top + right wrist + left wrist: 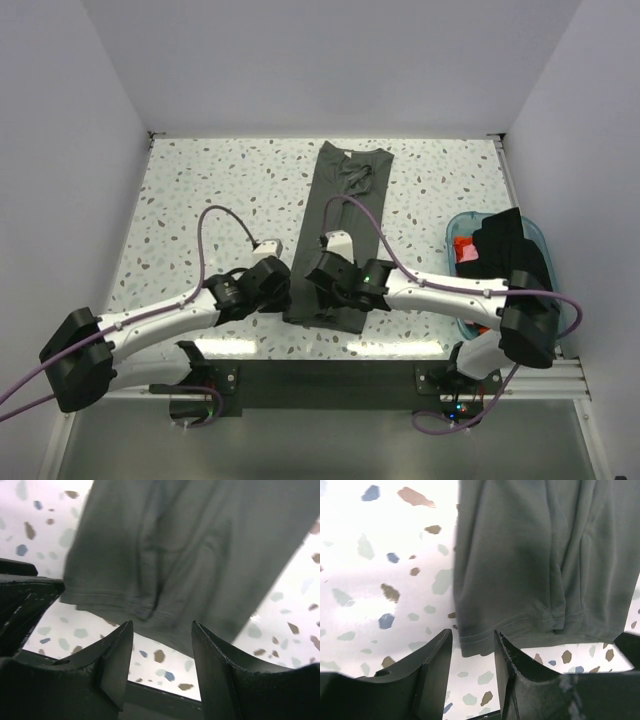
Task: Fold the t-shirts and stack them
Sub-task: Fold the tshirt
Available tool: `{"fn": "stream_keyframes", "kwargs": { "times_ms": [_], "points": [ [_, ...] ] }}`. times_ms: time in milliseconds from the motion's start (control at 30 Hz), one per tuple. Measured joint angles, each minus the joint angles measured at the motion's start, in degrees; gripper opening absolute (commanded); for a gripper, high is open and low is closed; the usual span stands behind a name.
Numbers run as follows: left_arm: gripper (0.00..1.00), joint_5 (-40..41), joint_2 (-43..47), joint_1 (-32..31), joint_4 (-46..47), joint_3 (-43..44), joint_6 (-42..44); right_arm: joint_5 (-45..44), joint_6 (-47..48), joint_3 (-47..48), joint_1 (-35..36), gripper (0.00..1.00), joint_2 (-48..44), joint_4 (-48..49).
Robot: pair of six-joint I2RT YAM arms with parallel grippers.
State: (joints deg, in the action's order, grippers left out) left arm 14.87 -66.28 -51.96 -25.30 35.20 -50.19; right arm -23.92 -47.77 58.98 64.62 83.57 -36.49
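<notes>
1. Firstly, the left gripper [275, 287] sits low by the table's near edge, fingers apart at the hem's left corner
2. One dark grey-green t-shirt [330, 175] lies folded in a long strip from far edge to near edge
3. The right gripper [325, 280], fingers spread, hangs over the same hem
4. One teal tub [455, 225] at the right edge holds a black shirt [505, 245] and a red-orange shirt [465, 250]

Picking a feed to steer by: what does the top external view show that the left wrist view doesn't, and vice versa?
Only top external: the teal tub at the right holding a black shirt and a red-orange shirt, plus the grey-green shirt at full length. Only left wrist: its stitched hem corner, framed by the open left tool. Both: that shirt on the speckled table.
</notes>
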Motion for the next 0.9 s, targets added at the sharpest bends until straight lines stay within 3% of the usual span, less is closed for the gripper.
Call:
{"fn": "stream_keyframes", "kwargs": {
  "times_ms": [300, 400, 667, 767, 900],
  "points": [
    [0.48, 4.50, 10.49, 7.17, -6.08, -3.41, -5.01, -0.83, 2.71, 8.00, 4.83, 0.50, 13.46, 1.84],
    [0.48, 4.98, 12.98, 10.12, -6.91, -3.87, -5.20, -0.96, 2.99, 8.09, 4.92, 0.43, 15.91, 1.66],
    [0.49, 4.70, 12.61, 10.45, -7.06, -4.39, -5.18, -0.94, 3.04, 8.31, 4.81, 0.41, 18.93, 2.01],
    [0.49, 4.35, 12.44, 10.45, -6.97, -5.03, -5.18, -0.85, 3.17, 8.31, 4.81, 0.31, 19.34, 2.21],
    [0.49, 3.82, 11.67, 10.45, -6.75, -5.11, -5.16, -0.66, 3.28, 8.31, 4.81, 0.10, 19.34, 2.62]
  ]
}}
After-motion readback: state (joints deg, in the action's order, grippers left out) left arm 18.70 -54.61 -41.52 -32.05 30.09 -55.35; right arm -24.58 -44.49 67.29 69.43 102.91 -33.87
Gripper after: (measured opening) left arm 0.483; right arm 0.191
